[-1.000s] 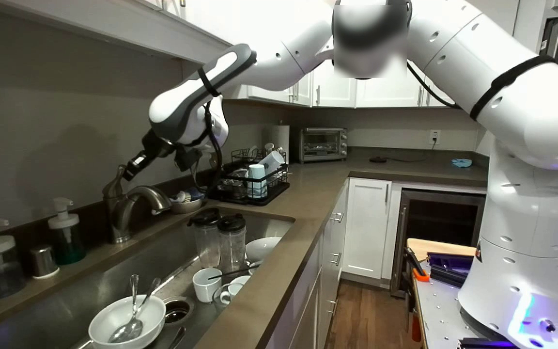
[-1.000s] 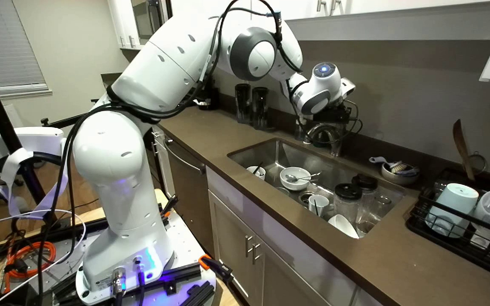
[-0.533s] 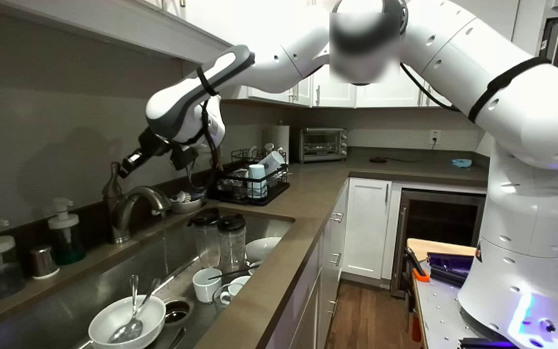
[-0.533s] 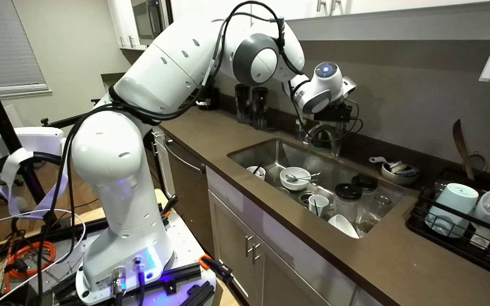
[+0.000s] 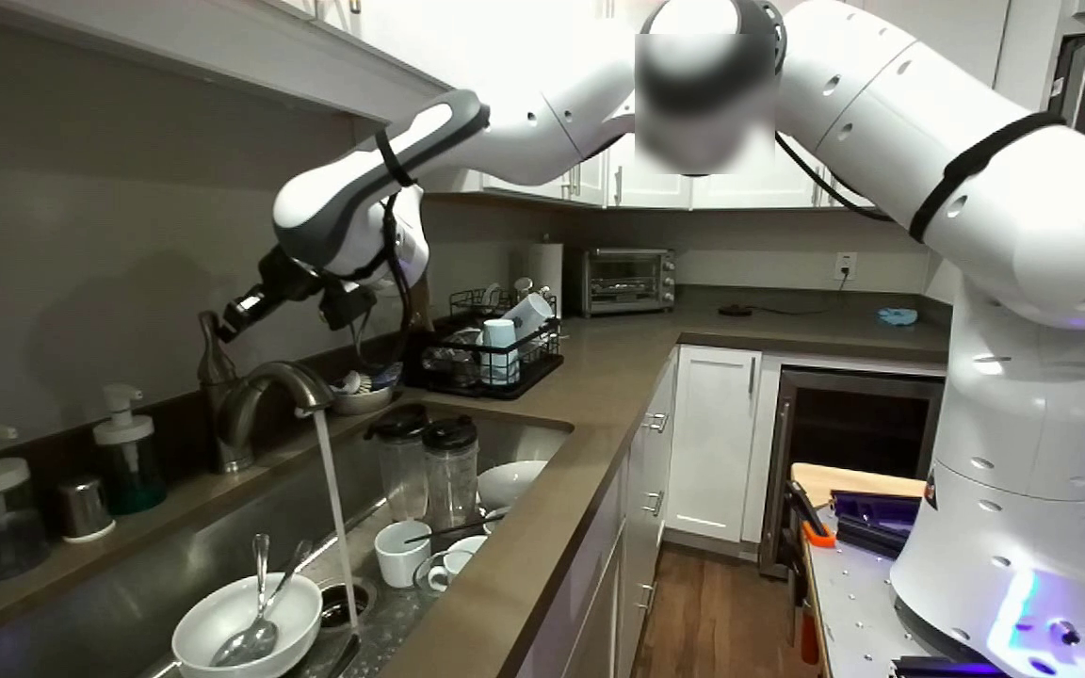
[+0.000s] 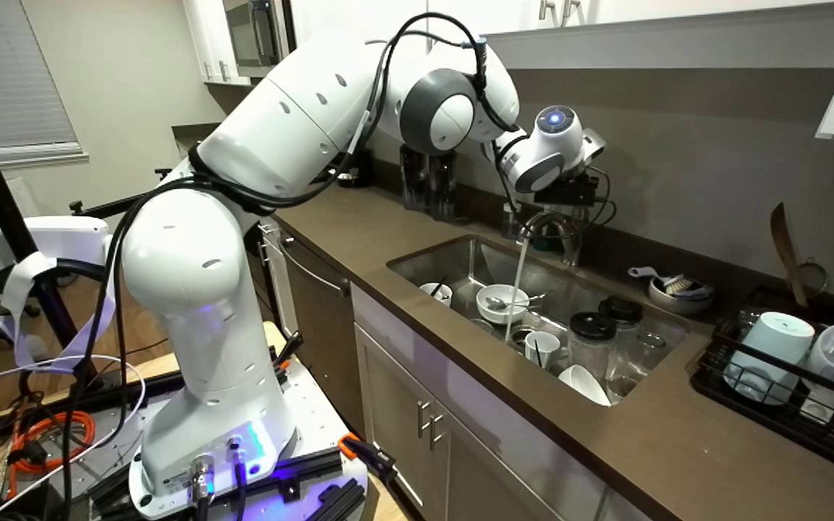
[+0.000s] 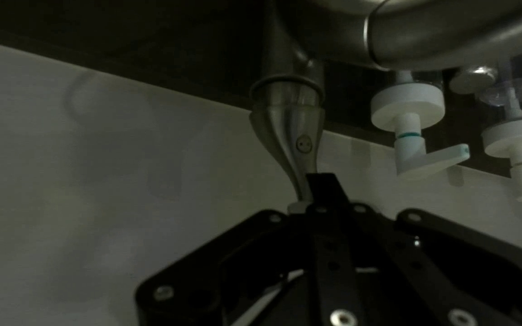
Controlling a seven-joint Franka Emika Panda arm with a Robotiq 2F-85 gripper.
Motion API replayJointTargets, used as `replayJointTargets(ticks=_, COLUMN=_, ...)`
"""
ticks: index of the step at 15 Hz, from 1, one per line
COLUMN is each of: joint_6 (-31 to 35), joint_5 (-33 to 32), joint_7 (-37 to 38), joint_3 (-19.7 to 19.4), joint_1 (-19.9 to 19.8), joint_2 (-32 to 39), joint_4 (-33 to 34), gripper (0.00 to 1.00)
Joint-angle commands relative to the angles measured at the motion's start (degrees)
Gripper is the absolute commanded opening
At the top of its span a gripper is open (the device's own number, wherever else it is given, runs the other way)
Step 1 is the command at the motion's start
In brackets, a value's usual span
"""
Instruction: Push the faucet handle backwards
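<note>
The faucet handle (image 5: 214, 363) is a slim silver-grey lever on the base of the brushed-steel faucet (image 5: 243, 414). It leans back toward the wall in an exterior view. In the wrist view the handle (image 7: 293, 140) points down to the jaws. My gripper (image 5: 228, 331) is shut, with its fingertips against the upper end of the handle, on the side away from the wall. In the wrist view the gripper's fingertips (image 7: 326, 188) meet as one black block beside the handle; nothing shows between them. Water (image 5: 335, 508) runs from the spout; it also shows in an exterior view (image 6: 518, 282).
White-topped soap bottles (image 5: 128, 452) stand left of the faucet. The sink (image 6: 475, 253) below holds a white bowl (image 5: 293, 612), mugs (image 5: 401, 556) and lidded cups (image 5: 451, 471). A bowl with brushes (image 5: 362, 400) and a dish rack (image 5: 505, 367) stand beyond the faucet.
My gripper has moved toward the wall and slightly up. The handle has tilted back with it. Water has started from the spout, first a thin trickle, now a full stream.
</note>
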Motion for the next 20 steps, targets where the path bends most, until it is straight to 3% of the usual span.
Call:
replayJointTargets(ticks=1, joint_6=0.2, joint_5=-0.6, joint_7=-1.4, joint_3=2.1, joint_1=0.6, joint_2=2.3, joint_4=4.9, gripper=0.0)
replayJointTargets(ticks=11, joint_6=1.1, joint_5=-0.1, joint_7=-1.3, joint_3=3.1, joint_1=-0.2, joint_2=2.3, joint_4=5.0, gripper=0.0)
replayJointTargets(ticks=20, joint_6=3.3, joint_5=0.5, joint_7=-0.8, joint_3=4.1, joint_1=-3.6, joint_2=-2.6, joint_4=-4.4, gripper=0.0)
